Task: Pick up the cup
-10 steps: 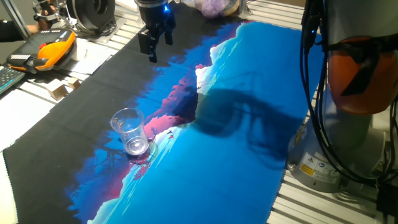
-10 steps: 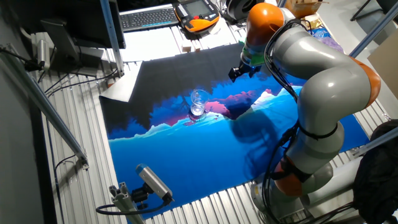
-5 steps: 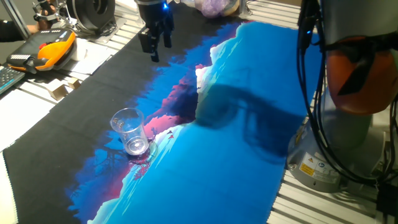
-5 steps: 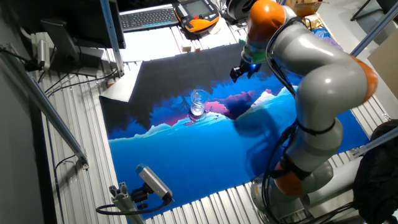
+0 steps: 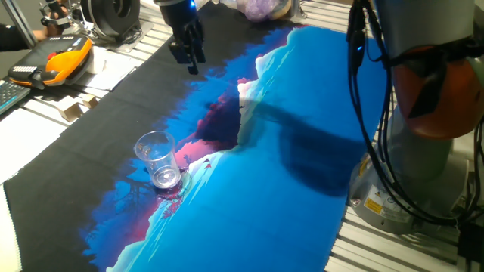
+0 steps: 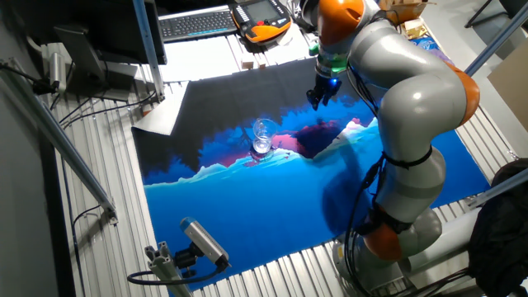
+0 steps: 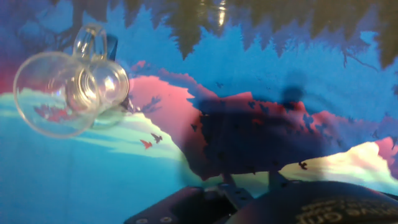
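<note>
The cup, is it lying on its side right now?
No, the cup stands upright on the printed cloth, rim up.

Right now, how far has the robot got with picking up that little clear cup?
Nothing is done yet: the cup stands upright on the printed cloth, untouched. In hand is only the approach: the hand hangs in the air over the dark far part of the cloth, well apart from the cup, holding nothing. Left to do: reach the cup, close on it and lift.
</note>
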